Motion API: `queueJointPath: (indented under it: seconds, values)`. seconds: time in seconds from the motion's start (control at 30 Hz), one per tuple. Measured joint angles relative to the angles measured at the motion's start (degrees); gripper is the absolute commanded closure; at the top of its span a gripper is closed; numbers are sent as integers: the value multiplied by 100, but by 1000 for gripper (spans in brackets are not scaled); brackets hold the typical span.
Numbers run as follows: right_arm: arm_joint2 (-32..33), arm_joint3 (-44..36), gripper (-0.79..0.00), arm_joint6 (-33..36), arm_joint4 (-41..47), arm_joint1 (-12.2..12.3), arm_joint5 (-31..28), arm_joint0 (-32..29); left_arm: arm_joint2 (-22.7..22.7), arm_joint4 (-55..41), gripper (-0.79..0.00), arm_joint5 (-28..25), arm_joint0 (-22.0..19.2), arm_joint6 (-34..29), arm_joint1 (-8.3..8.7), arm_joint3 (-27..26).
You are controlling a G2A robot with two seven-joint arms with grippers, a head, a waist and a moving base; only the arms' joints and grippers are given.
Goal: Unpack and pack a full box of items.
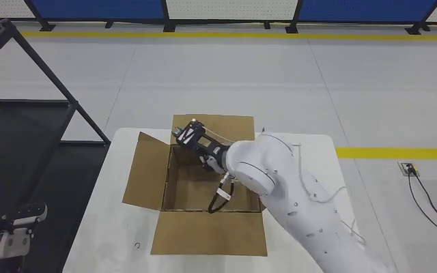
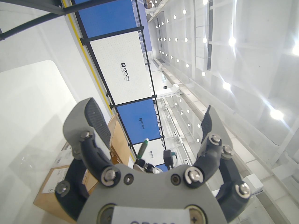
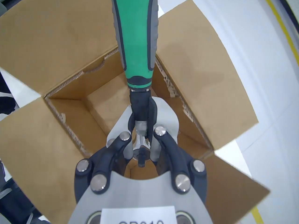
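Note:
An open cardboard box point(image 1: 205, 235) stands on the white table point(image 1: 102, 225) with its flaps spread out. My right gripper point(image 3: 141, 117) hovers over the box opening, shut on the metal shank of a green-handled tool point(image 3: 135, 31). The handle points away from the wrist, toward the far flap. From above, this gripper point(image 1: 193, 135) is at the box's back edge. The part of the box floor point(image 3: 105, 108) that shows is bare cardboard. My left gripper point(image 2: 151, 113) is open and empty, aimed up at the ceiling beside the box point(image 2: 53, 187), with the green tool point(image 2: 142, 149) farther off.
A black metal rack point(image 1: 41, 136) stands left of the table. A small dark ring point(image 1: 136, 244) lies on the table near the front left flap. The right arm point(image 1: 287, 191) covers the table's right side.

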Motion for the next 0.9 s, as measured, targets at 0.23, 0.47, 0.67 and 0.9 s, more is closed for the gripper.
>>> queueJointPath:
  seconds: [0.23, 0.47, 0.67, 0.9]
  values:
    - [813, -1930, 0, -248, -767, 202, 383, -1203, 0, 0, -785, 0, 0, 0, 0, 0]
    - [1550, -2983, 0, -240, -1490, 281, 1448, -1942, 0, 0, -785, 0, 0, 0, 0, 0]
    - [2252, -3713, 0, -60, -1763, 344, 1906, -2727, 0, 0, -785, 0, 0, 0, 0, 0]
    - [2905, -3640, 0, 339, -1933, 386, 2359, -3466, 0, 0, -785, 0, 0, 0, 0, 0]
